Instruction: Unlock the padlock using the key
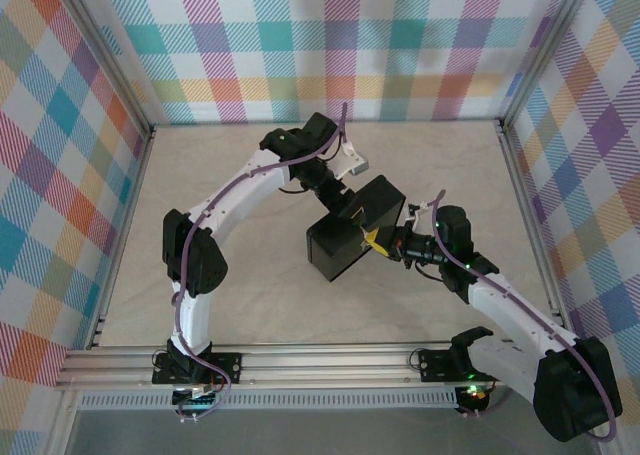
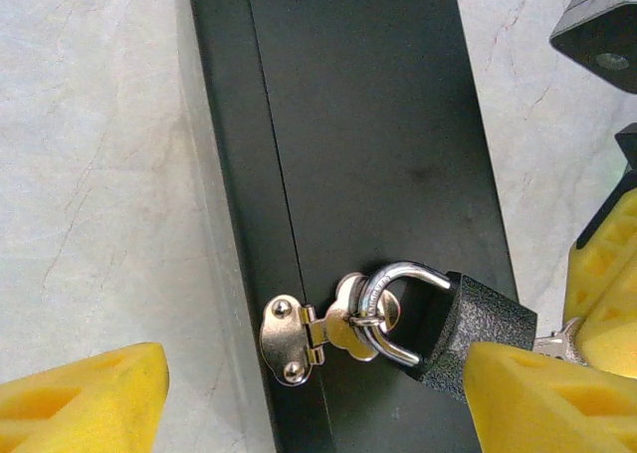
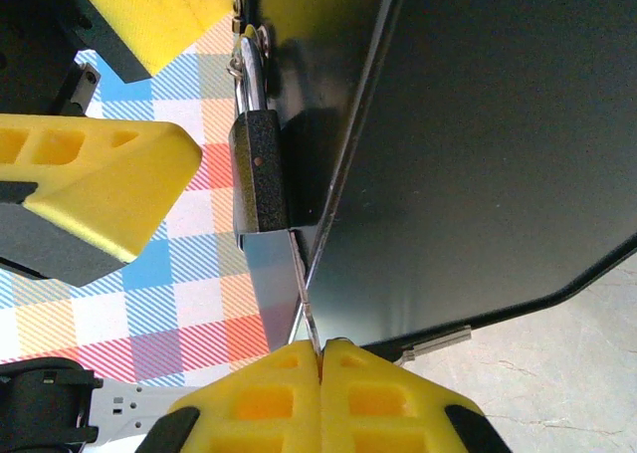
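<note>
Two risks: the right gripper (image 3: pixel 320 358) pinches the thin flat silvery key (image 3: pixel 303 294), apparently seated in the small dark-bodied, silver-shackled padlock (image 3: pixel 259 174) just beyond its tips. The left gripper (image 2: pixel 317 373) gapes wide, padlock unclamped against one finger, so twisting may swing it or slip the key.

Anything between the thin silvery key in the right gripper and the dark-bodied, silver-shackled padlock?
Nothing visible. The thin silvery key, pinched by the right gripper, reaches the underside of the dark-bodied padlock; a yellow finger of the left gripper sits beside it.

The dark-bodied, silver-shackled padlock (image 2: pixel 468 324) hangs from the hasp (image 2: pixel 289 339), the thin key (image 3: pixel 305 299) meeting its base.
</note>
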